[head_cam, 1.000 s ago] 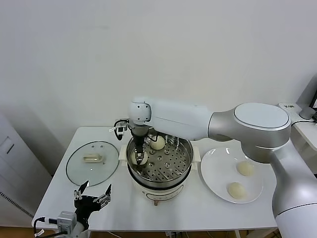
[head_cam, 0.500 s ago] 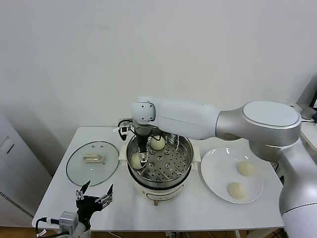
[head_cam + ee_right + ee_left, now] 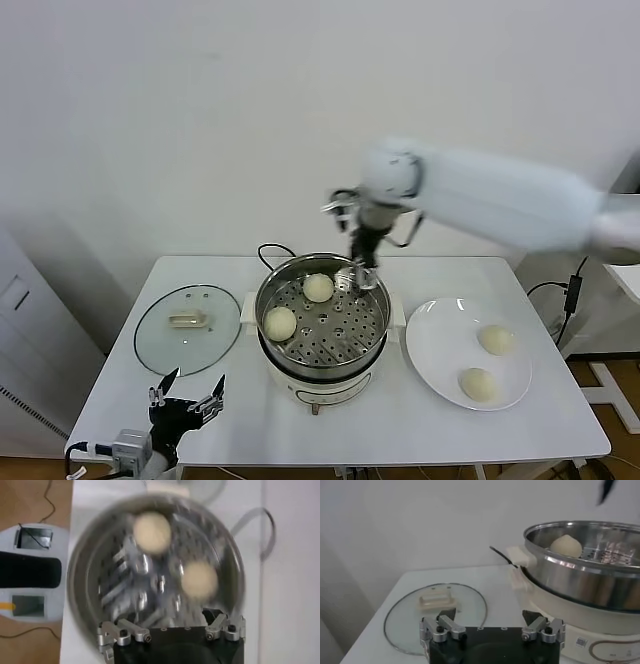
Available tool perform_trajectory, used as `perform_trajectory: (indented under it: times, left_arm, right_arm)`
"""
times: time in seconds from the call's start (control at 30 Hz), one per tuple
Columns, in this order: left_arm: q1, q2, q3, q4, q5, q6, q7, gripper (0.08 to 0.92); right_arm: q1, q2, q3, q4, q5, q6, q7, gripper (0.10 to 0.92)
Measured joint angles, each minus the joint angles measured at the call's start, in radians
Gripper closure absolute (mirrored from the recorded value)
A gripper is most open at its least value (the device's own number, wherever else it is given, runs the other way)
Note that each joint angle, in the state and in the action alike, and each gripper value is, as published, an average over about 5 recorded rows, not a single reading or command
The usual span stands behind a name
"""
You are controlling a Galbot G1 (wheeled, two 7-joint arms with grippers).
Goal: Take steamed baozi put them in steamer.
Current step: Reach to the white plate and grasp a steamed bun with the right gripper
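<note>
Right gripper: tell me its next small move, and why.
Probably swing toward the plate and come down over a baozi there. The right gripper hangs above the steamer rim with jaws open and empty; two baozi sit in the steamer, two wait on the plate.

Cream-white baozi: two [image 3: 318, 287] [image 3: 280, 322] on the steamer's [image 3: 372, 366] shiny steel tray dotted with round holes, two [image 3: 494, 339] [image 3: 477, 383] on the plain white plate [image 3: 435, 350]. Steamer has white base and side handles, black cord [image 3: 272, 249]. Clear glass lid [image 3: 152, 335] with cream handle, on white table [image 3: 400, 420].
</note>
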State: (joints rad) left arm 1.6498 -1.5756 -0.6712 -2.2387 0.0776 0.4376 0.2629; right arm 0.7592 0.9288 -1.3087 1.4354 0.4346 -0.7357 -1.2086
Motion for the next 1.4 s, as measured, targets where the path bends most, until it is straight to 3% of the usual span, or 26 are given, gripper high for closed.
perform_trajectory:
  times: [0.27,0.5,0.9,1.4]
  left_arm:
    - [0.012,0.007,-0.019,0.003,-0.007,0.007,0.005,0.177]
    - [0.027,0.006,-0.025,-0.001,-0.003,0.007,0.007,0.177]
    - [0.038,0.003,-0.030,0.012,0.016,0.010,0.007,0.177]
    - [0.029,0.009,-0.029,0.037,0.023,0.014,0.008,0.177]
  right_arm:
    - [-0.009,-0.254,0.000,0.067,-0.138,0.142,-0.083,0.203]
    - [-0.223,-0.357,0.157,0.067,-0.300,0.342,-0.126,0.203]
    - [-0.628,-0.378,0.468,0.019,-0.493,0.509,-0.153,0.203]
    - [-0.835,-0.377,0.608,-0.029,-0.647,0.582,-0.161,0.203]
